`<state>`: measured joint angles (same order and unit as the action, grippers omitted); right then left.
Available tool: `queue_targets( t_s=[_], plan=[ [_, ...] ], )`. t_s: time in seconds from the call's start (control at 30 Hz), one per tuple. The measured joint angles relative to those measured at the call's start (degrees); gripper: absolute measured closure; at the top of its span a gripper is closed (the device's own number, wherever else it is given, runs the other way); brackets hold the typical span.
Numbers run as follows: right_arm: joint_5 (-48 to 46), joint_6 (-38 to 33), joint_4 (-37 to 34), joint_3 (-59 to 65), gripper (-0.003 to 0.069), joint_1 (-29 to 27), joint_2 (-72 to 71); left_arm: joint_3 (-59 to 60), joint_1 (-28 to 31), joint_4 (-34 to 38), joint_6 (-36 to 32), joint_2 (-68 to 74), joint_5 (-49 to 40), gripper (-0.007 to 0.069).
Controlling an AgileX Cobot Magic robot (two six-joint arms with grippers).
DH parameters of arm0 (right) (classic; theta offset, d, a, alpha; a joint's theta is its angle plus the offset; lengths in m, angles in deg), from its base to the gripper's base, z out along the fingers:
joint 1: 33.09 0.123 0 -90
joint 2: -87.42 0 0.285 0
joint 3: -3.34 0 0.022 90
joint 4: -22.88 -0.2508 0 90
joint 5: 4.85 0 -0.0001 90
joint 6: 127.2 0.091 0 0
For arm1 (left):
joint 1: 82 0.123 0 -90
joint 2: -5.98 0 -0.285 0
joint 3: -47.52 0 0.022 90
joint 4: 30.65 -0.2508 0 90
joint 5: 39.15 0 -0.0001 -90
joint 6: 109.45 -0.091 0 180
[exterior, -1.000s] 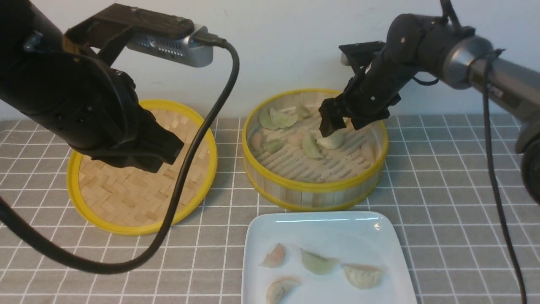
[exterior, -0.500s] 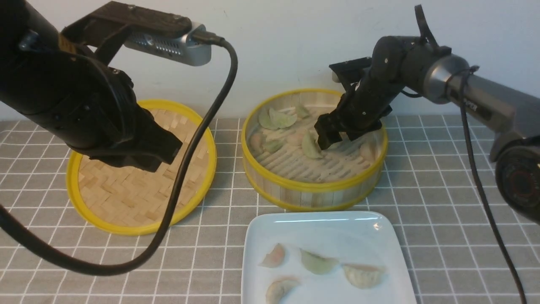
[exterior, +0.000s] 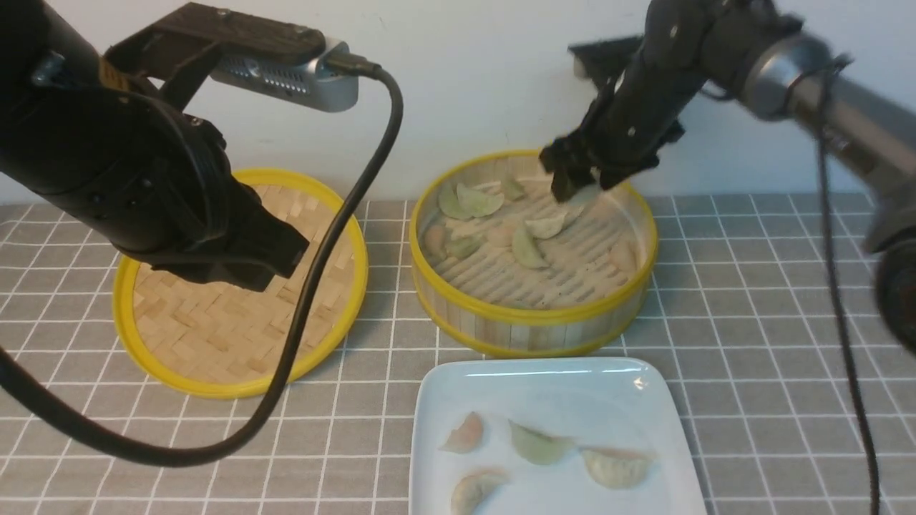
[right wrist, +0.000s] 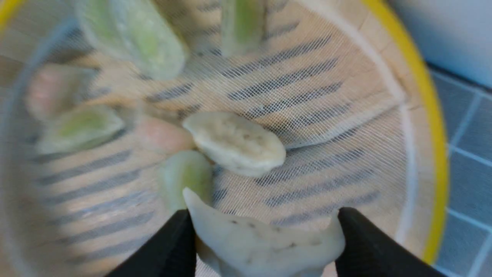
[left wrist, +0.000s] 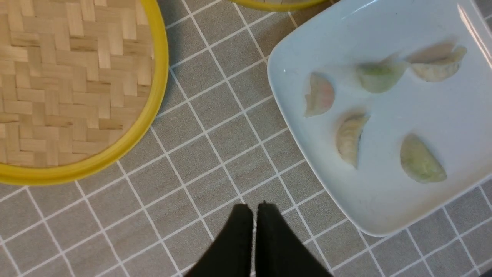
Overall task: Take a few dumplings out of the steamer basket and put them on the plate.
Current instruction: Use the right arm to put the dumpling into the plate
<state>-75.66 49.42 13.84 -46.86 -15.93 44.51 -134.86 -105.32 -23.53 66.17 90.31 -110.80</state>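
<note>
R gripper point(exterior: 572, 179) clamped on a pale dumpling point(right wrist: 265, 238) over the steamer basket point(exterior: 529, 316); L gripper point(exterior: 283, 254) closed, empty.

Front view: basket sits toward the table's point(exterior: 751, 322) far edge, with the lid point(exterior: 215, 336) flat beside it on the left. R gripper hangs above basket's far rim, w/ several dumplings point(exterior: 526, 248) on the slatted floor below. Plate point(exterior: 544, 383) is at table's near edge, just in front of basket, w/ four dumplings showing. L gripper hovers over bare table, nearer than the lid. L wrist view: fingers point(left wrist: 238, 238) pressed together, nothing btwn them, above bare table btwn lid & plate; five dumplings on plate here. R wrist view: pale dumpling pinched btwn both fingertips, above basket floor. Another pale one point(right wrist: 236, 142) lies below on the mesh liner point(right wrist: 307, 96); green & pink ones are blurred beyond.
</note>
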Motion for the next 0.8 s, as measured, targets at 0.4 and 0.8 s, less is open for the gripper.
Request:
queue_targets(
  t_s=[0.4,0.8],
  plan=[
    [6.14,0.77,-6.61,47.87,0.0241,6.41,-24.72,0.00,0.00,0.92,-0.18,0.00,0.16,0.0629],
    [7.85,1.00,-6.48,48.05,0.0092,9.38,-20.79,0.00,0.00,1.85,-1.30,0.00,0.39,0.0629]
  ],
)
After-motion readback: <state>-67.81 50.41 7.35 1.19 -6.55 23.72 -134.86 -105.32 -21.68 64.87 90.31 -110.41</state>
